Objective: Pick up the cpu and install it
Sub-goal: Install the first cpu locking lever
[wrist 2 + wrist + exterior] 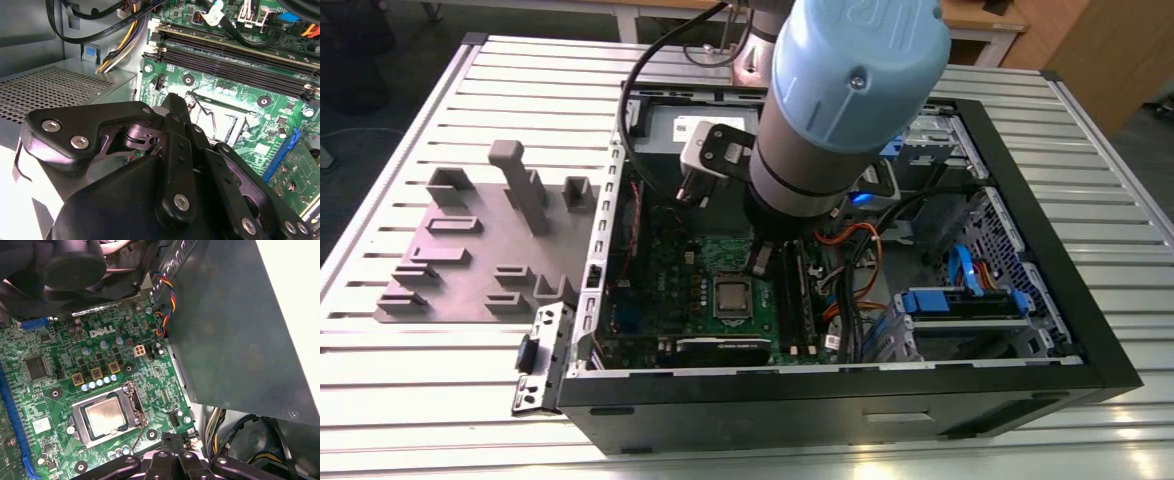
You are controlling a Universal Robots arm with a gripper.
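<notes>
You had the cpu (105, 417) lying flat inside the socket frame (132, 407) on the green board (45, 405). In the exterior view the chip (731, 297) sat low in the open computer case (854, 400), towards the near wall. The gripper (759, 262) hung just on the far side of it, close above the board. In both wrist views its jaws looked closed together with nothing between them (172, 102).

Your main risk, as I judged it, was those closed tips. A drop or sideways slip so near the board could strike the frame's thin lever wire, the small capacitors or the memory slots (230, 50).

I could not tell whether the frame was latched. If the chip was not fully seated, pressing on it could have bent the contacts.

The orange cables (847, 245), on the exterior view's right, could have snagged the wrist.
</notes>
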